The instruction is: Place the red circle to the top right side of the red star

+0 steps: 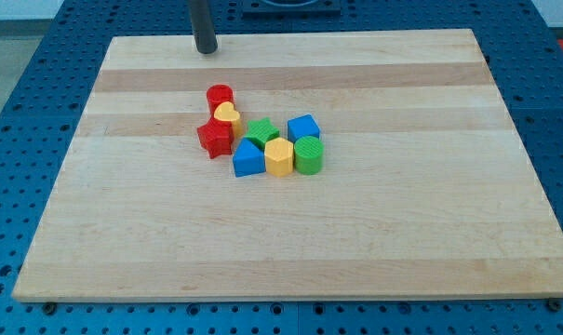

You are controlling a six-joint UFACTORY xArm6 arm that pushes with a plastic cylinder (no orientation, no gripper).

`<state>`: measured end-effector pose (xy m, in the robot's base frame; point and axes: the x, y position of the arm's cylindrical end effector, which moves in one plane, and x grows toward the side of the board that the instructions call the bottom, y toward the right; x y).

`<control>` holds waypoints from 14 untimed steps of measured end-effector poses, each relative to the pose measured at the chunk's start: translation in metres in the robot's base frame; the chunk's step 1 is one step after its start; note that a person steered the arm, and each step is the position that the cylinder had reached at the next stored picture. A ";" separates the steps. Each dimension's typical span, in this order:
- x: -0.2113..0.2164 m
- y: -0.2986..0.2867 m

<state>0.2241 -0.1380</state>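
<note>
- Sitting at the view's top of the cluster, the red circle (220,95) is a short upright cylinder; just below it, touching or nearly so, is the yellow heart (228,115), and the red star (214,137) lies below that, slightly toward the view's left.
- My tip (207,50) rests on the wooden board (402,233) above the red circle, well apart from it — it is a bare rod with nothing to open or close, and it holds nothing.
- I judge the circle light, rigid and smooth-sided, likely to slide easily on the wood; I cannot grasp it, only press my tip against its curved wall.
- Being round, it points no particular way and has no long axis across the board — its only axis stands vertical, so an off-centre push would probably let it roll off my tip sideways.
- The spot up and right of the star is taken by the heart, with the green star (261,131) just beyond, so I expect crowding there.
</note>
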 end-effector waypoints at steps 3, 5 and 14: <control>0.050 0.000; 0.087 0.001; 0.080 0.012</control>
<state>0.3045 -0.1257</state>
